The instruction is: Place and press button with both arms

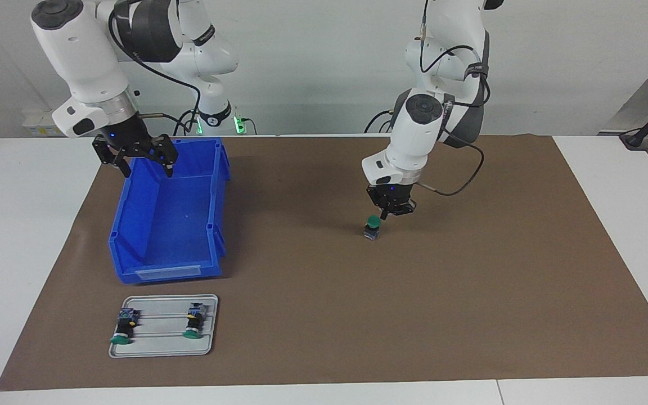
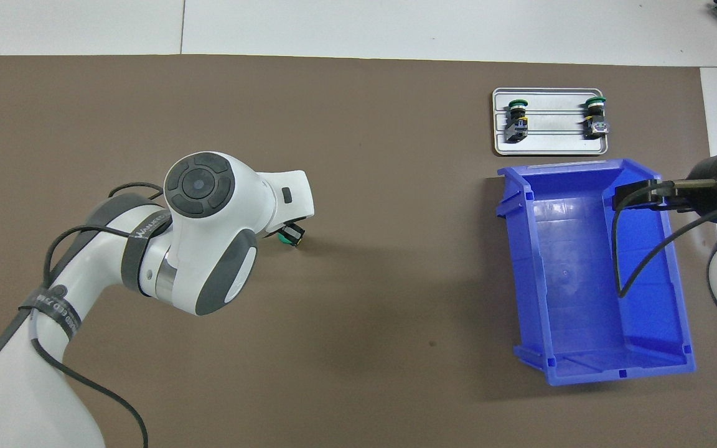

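Two arms are seen over a brown mat (image 1: 470, 315) laid on the white surface (image 1: 20, 236). Starting at the right arm's end, the right end effector (image 1: 143, 160) is held in the air above the rim of a blue bin (image 1: 172, 236), at the bin's end farther from the robots, with its fingers spread wide and nothing between them. Farther from the robots than the bin, just beside its open lip, a grey tray (image 1: 161, 350) is placed, and two buttons are laid on it on their sides, one (image 1: 124, 325) toward the right arm's end and the other (image 1: 194, 320) beside it, green caps pointing away from the robots. Well apart from these, toward the left arm's end, the task's button (image 1: 372, 226) is stood upright on the mat, green cap up. The left end effector (image 1: 387, 215) is poised directly at that cap, its fingers drawn close together; whether the cap is actually touched cannot be told.
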Controlling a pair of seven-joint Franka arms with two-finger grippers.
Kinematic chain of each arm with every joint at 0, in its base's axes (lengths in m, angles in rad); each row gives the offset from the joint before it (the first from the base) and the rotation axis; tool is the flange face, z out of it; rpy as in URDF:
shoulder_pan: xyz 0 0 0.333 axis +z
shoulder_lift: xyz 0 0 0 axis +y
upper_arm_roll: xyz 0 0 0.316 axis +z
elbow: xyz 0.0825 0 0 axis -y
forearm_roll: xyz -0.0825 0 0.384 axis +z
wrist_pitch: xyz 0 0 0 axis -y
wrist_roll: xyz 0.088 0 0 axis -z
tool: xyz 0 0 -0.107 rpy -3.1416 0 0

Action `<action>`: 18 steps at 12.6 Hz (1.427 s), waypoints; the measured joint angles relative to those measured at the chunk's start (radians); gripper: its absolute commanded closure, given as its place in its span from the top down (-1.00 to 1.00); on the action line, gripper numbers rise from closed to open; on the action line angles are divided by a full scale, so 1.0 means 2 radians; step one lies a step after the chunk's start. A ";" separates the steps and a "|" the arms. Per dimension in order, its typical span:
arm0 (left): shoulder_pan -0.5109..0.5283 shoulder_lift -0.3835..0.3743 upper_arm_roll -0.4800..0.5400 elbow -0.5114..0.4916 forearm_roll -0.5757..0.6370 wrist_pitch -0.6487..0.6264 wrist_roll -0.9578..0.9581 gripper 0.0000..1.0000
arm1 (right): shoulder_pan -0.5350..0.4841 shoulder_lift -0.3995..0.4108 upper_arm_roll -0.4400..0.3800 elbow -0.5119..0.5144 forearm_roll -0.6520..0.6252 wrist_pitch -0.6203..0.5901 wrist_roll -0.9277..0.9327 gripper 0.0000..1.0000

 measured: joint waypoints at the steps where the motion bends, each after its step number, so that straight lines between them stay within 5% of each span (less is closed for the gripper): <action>1: -0.004 0.008 0.000 0.000 0.000 0.004 -0.003 -1.00 | 0.000 0.000 0.000 0.000 0.000 0.000 0.000 0.98; 9: -0.008 0.007 0.002 0.002 0.003 0.001 -0.013 -1.00 | 0.000 0.000 0.000 0.000 0.000 0.000 0.000 0.98; 10: -0.008 -0.002 0.004 0.003 0.003 -0.004 -0.017 0.15 | 0.000 0.000 0.000 0.000 0.000 0.000 0.000 0.98; 11: -0.008 -0.013 0.007 0.003 0.003 -0.015 -0.019 0.99 | 0.000 0.000 0.000 0.000 0.000 0.000 0.000 0.98; 18: 0.072 -0.070 0.019 0.008 0.003 -0.102 -0.023 1.00 | 0.000 0.000 0.002 0.000 0.000 -0.014 -0.001 0.98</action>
